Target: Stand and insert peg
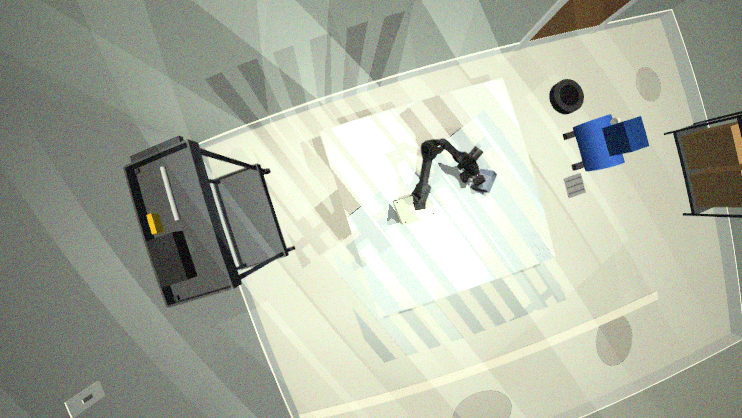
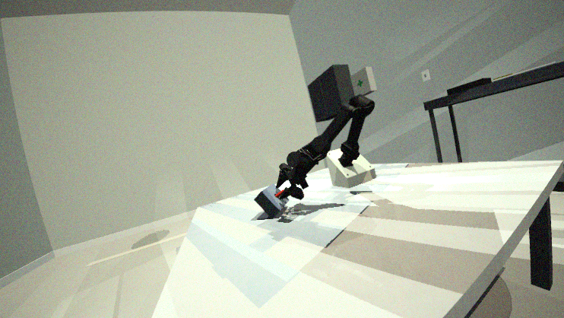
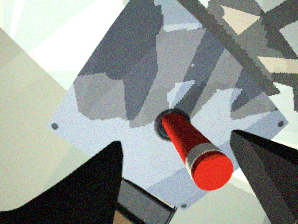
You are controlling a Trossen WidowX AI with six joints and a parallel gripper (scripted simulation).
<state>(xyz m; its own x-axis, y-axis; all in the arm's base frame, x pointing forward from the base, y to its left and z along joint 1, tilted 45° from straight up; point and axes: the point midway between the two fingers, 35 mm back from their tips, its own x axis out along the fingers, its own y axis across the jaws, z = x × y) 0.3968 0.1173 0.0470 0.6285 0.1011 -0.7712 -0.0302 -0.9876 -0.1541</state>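
Note:
The red peg stands in the hole of the sloped panel. Its end with the white band points up out of the hole towards the wrist camera. The peg's lower end is hidden inside the hole, and how deep it sits cannot be seen. My gripper is open, with one finger on each side of the peg and a clear gap to both. It is still close over the panel face. In the top view the gripper hides the peg.
The arm stands on a pale wedge-shaped base on the white table. Away from the table are a blue chair, a black round bin and a dark workbench.

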